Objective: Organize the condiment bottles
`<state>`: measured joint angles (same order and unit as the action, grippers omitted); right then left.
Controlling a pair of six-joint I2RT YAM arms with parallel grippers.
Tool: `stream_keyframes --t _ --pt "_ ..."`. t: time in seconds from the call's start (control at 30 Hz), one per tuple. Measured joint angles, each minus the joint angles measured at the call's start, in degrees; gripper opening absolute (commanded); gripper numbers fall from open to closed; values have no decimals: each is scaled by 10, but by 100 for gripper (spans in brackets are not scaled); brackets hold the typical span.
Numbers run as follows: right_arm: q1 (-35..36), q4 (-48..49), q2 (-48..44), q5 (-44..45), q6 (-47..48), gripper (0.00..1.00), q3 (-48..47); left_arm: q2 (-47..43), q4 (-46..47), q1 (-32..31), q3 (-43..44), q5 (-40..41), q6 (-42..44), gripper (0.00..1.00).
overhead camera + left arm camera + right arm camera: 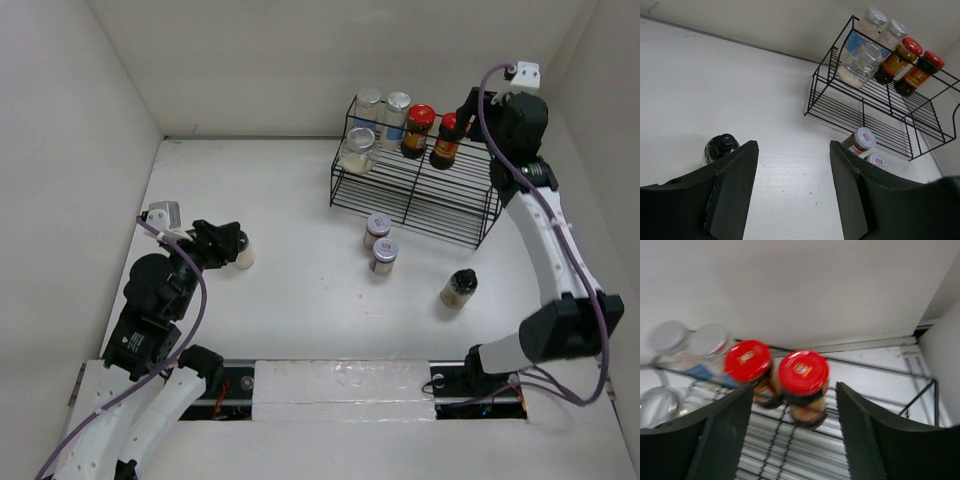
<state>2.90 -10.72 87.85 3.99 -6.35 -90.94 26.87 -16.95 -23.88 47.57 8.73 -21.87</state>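
The white worktop (280,190) fills the walled bay. The largest thing on it is the black wire rack (452,195), set at about two o'clock from the middle, close to the far wall. The right hand (794,390) hangs over the three o'clock end of the rack's top shelf, fingers spread wide. A red-lidded jar (803,371) with dark contents stands between them with a gap on either side, so nothing is gripped. The left hand (793,147) hangs high at nine o'clock over the worktop, fingers partly apart with only bare surface between them, holding nothing. A black-lidded jar (720,148) stands lower down, outside the jaws. Along the top shelf, at nine o'clock of the first jar, stands a second red-lidded jar (746,360), then two silver-lidded jars (397,108) with pale contents. In front of them sits a clear-topped jar (357,150) of pale grains. In front of the rack, at its six o'clock, two label-topped jars (377,229) stand just beside each other on the worktop. A dark-capped jar (459,288) stands alone at four o'clock.
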Motion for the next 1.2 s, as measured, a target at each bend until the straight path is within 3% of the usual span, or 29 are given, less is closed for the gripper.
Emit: stream_keyframes --t 0.1,0.17,0.23,0.3,0.4,0.43,0.53,0.6,0.77,1.1,1.2 --pt "38 45 -102 11 -9 19 93 -2 0 0 0 2 0 53" --pt "94 80 -153 5 -13 14 146 -5 0 0 0 5 0 52" --pt "169 113 -170 -12 -13 14 182 -12 0 0 0 11 -1 50" --pt "252 134 -155 -30 -9 21 198 -28 0 0 0 28 -4 49" --pt "365 153 -79 -41 7 55 201 -62 0 0 0 63 -15 51" --pt "399 154 -47 -42 11 74 200 -74 -2 0 0 76 -20 51" --pt "479 151 59 -53 32 94 179 -112 -5 0 -1 113 -33 53" --pt "518 147 130 -58 46 99 150 -133 -5 1 -3 132 -39 53" --pt "559 141 254 -70 64 100 65 -151 -4 2 -4 158 -45 54" --pt "555 128 433 -88 70 97 -141 -126 -4 3 -13 138 -43 55" --pt "557 122 470 -89 68 64 -180 -114 -3 3 -13 129 -41 55"
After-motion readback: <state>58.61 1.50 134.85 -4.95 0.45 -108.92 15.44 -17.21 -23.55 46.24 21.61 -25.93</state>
